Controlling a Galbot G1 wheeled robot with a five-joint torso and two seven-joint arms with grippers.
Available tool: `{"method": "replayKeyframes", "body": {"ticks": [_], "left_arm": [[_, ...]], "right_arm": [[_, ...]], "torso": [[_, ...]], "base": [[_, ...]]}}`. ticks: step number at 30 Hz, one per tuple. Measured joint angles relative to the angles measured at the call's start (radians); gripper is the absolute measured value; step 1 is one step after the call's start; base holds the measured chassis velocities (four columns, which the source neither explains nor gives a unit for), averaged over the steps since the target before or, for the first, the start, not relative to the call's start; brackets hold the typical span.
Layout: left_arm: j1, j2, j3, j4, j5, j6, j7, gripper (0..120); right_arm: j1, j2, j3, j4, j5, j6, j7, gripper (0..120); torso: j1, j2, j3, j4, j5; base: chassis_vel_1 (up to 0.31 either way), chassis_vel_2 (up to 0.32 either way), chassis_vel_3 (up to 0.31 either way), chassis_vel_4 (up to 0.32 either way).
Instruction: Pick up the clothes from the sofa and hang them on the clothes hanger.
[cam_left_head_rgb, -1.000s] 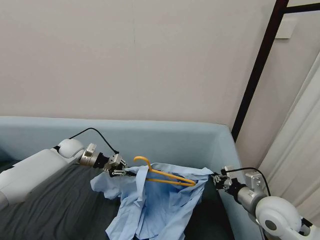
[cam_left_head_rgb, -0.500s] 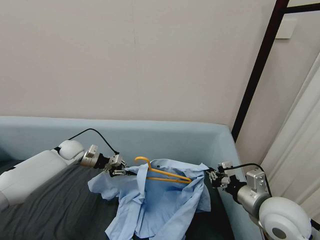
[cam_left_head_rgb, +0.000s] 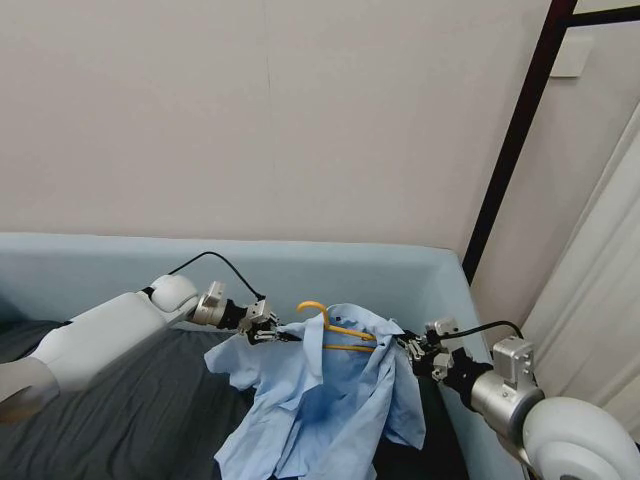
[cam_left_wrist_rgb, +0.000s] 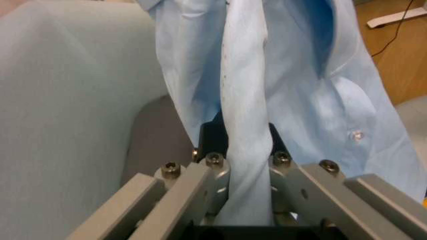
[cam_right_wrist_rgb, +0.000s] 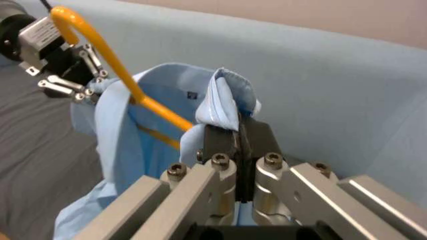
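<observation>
1. The light blue sofa (cam_left_head_rgb: 330, 268) runs across the scene from left to right, with its backrest against the far wall (cam_left_head_rgb: 260, 110).
2. A dark grey cover (cam_left_head_rgb: 120, 420) lies on the sofa's seat, mostly on the left side.
3. A black pole (cam_left_head_rgb: 512, 150) rises at the right, just past the sofa's right end.
4. The pale blue shirt (cam_left_head_rgb: 335, 400) is held up over the right half of the seat. Its shoulders are stretched between the two hands, and its body and sleeves hang down in loose folds toward the near side.
5. The yellow hanger (cam_left_head_rgb: 348, 333) sits inside the shirt's shoulders. Its hook stands up above the collar, and its bar slopes toward the right.
6. The left hand (cam_left_head_rgb: 268, 332) reaches in from the left, level with the shirt's left shoulder. In the left wrist view, its fingers (cam_left_wrist_rgb: 215, 172) are clamped together on a twisted bunch of shirt cloth.
7. The right hand (cam_left_head_rgb: 412, 348) comes in from the near right, at the shirt's right shoulder. In the right wrist view, its fingers (cam_right_wrist_rgb: 220, 145) are pressed shut on a folded edge of the shirt, just beside the hanger's right end.
</observation>
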Motion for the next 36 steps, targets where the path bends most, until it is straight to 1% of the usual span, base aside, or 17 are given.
{"method": "replayKeyframes", "body": {"ticks": [3, 6, 11, 13, 16, 17, 20, 24, 27, 31, 34, 36], "left_arm": [[-0.009, -0.033, 0.008, 0.014, -0.015, 0.002, 0.017, 1], [-0.014, -0.050, 0.010, 0.028, -0.019, 0.004, 0.016, 1], [-0.037, -0.076, 0.022, 0.057, -0.055, 0.019, 0.008, 1], [-0.055, -0.087, 0.034, 0.063, -0.075, 0.027, 0.003, 1], [-0.096, -0.112, 0.051, 0.077, -0.099, 0.038, -0.006, 1], [-0.096, -0.112, 0.051, 0.077, -0.099, 0.038, -0.006, 1], [-0.138, -0.139, 0.070, 0.089, -0.123, 0.048, -0.018, 1], [-0.163, -0.152, 0.080, 0.096, -0.142, 0.055, -0.025, 1], [-0.185, -0.160, 0.087, 0.103, -0.155, 0.060, -0.027, 1], [-0.206, -0.164, 0.094, 0.113, -0.166, 0.064, -0.027, 1], [-0.227, -0.160, 0.101, 0.116, -0.178, 0.068, -0.026, 1], [-0.234, -0.156, 0.105, 0.109, -0.183, 0.070, -0.027, 1]], "right_arm": [[0.038, -0.010, -0.015, -0.027, 0.000, -0.001, -0.003, 0], [0.047, -0.016, -0.022, -0.024, -0.013, -0.001, -0.011, 0], [0.074, -0.028, -0.053, -0.009, -0.045, -0.012, -0.013, 0], [0.110, -0.038, -0.083, -0.019, -0.061, -0.012, -0.016, 0], [0.211, -0.045, -0.142, -0.034, -0.067, -0.015, -0.015, 0], [0.211, -0.045, -0.142, -0.034, -0.067, -0.015, -0.015, 0], [0.313, -0.047, -0.216, -0.047, -0.093, -0.030, -0.012, 0], [0.354, -0.047, -0.251, -0.051, -0.107, -0.034, -0.012, 0], [0.361, -0.048, -0.263, -0.042, -0.119, -0.035, -0.015, 0], [0.329, -0.061, -0.253, -0.016, -0.159, -0.033, -0.038, 0], [0.235, -0.087, -0.200, 0.008, -0.245, -0.017, -0.089, 0], [0.222, -0.090, -0.194, 0.013, -0.262, -0.013, -0.094, 0]], "torso": [[0.000, 0.000, 0.000, 0.0002, -0.0002], [0.000, 0.000, 0.000, 0.0001, -0.0001], [0.000, 0.000, 0.000, 0.0000, -0.0003], [0.000, 0.000, 0.000, 0.0001, -0.0003], [0.000, 0.000, 0.000, 0.0001, -0.0001], [0.000, 0.000, 0.000, 0.0001, -0.0001], [0.000, 0.000, 0.000, 0.0001, -0.0003], [0.000, 0.000, 0.000, 0.0001, -0.0002], [0.000, 0.000, 0.000, 0.0000, -0.0002], [0.000, 0.000, 0.000, 0.0001, -0.0002], [0.000, 0.000, 0.000, -0.0001, -0.0002], [0.000, 0.000, 0.000, -0.0001, -0.0002]], "base": [[0.000, 0.000, 0.000, 0.000], [0.000, 0.000, 0.000, 0.000], [0.000, 0.000, 0.000, 0.000], [0.000, 0.000, 0.000, 0.000], [0.000, 0.000, 0.000, 0.000], [0.000, 0.000, 0.000, 0.000], [0.000, 0.000, 0.000, 0.000], [0.000, 0.000, 0.000, 0.000], [0.000, 0.000, 0.000, 0.000], [0.000, 0.000, 0.000, 0.000], [0.000, 0.000, 0.000, 0.000], [0.000, 0.000, 0.000, 0.000]]}}
